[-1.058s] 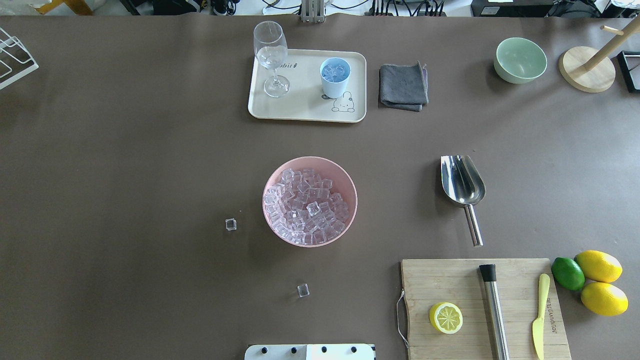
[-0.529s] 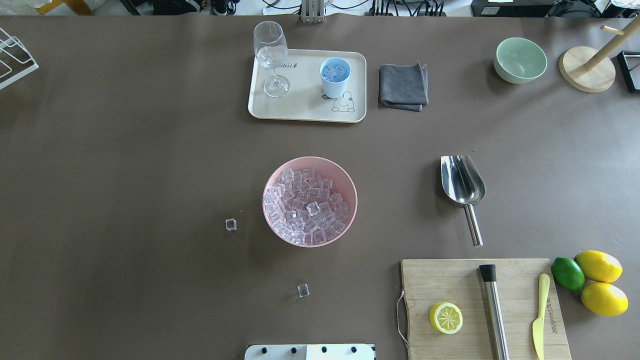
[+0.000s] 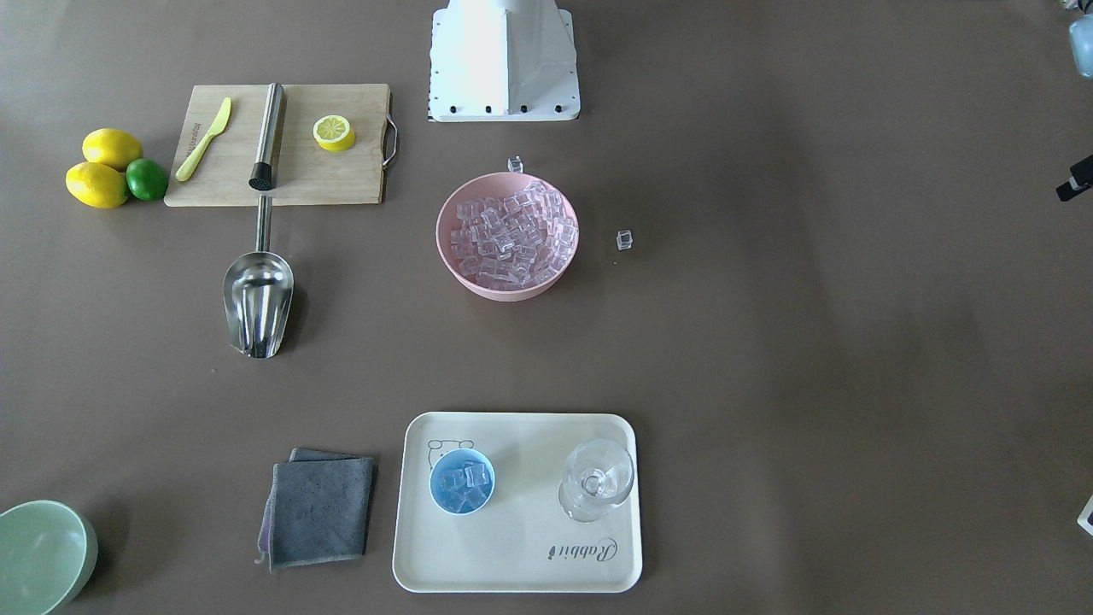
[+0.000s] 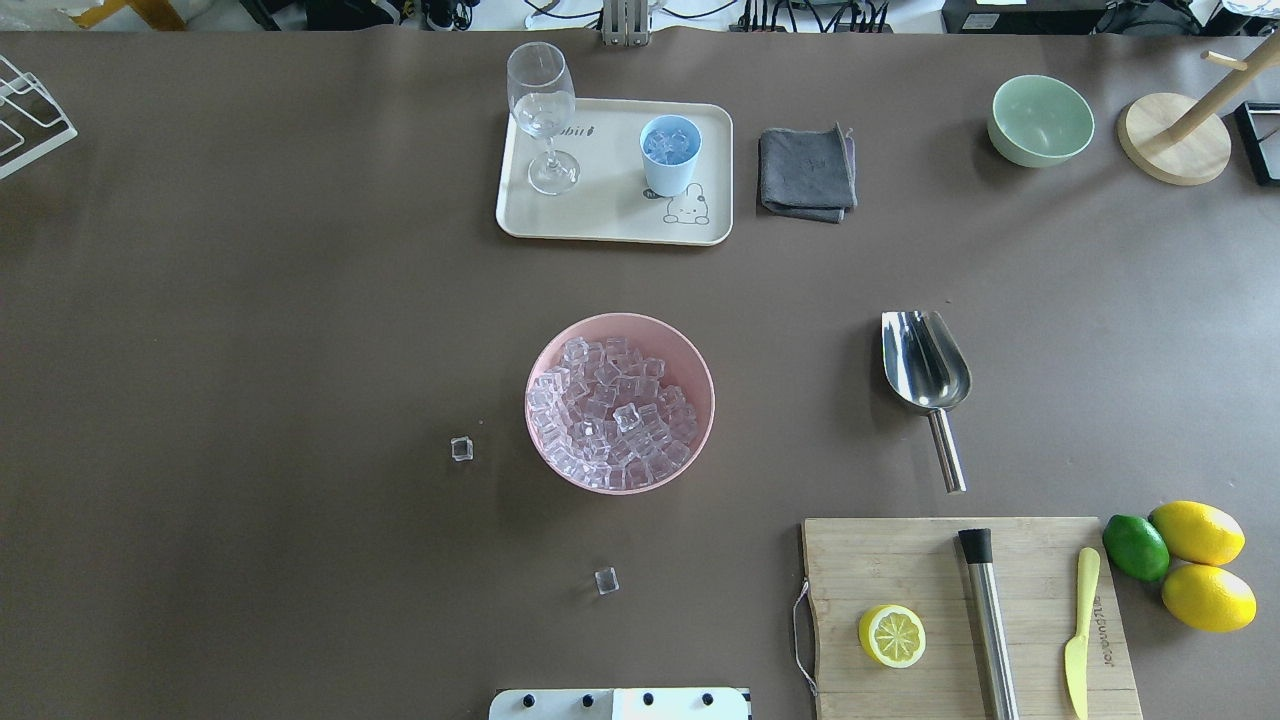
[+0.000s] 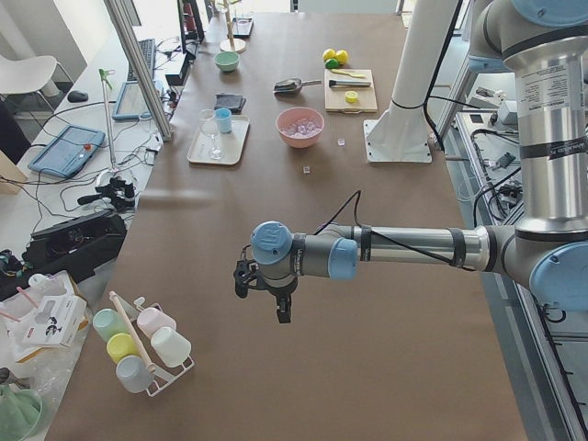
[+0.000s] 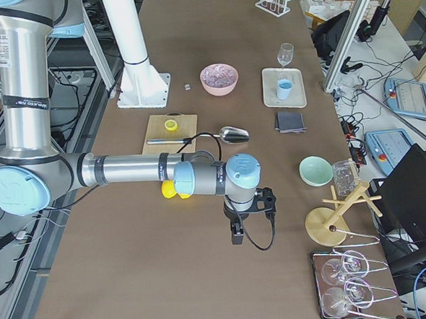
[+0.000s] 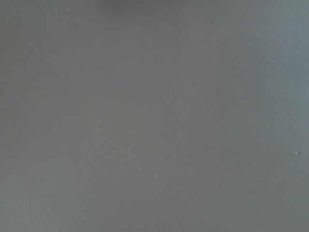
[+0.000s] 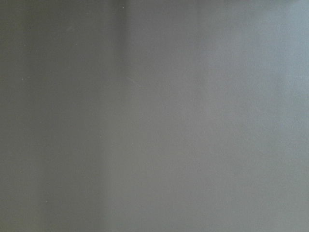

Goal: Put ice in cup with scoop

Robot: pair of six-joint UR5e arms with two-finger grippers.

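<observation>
Brown table (image 4: 250,300), tangled cables (image 5: 64,197) alongside, left tool (image 5: 276,299) and right tool (image 6: 237,234) over its ends, cannot tell whether apart.

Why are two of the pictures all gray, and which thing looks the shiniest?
Left wrist and right wrist views: only flat, even gray, no detail to focus on. Overhead view: the scoop glints brightest, its steel mirroring the light.

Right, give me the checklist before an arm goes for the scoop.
1. Shiny stainless-steel scoop lying free on the table, handle toward the robot: ok.
2. Small light-blue cup upright on the cream tray: ok.
3. Pink bowl stocked with clear ice cubes: ok.
4. Table free of spilled ice: not ok, two stray cubes near the bowl.
5. Left gripper and right gripper open: cannot tell.
</observation>
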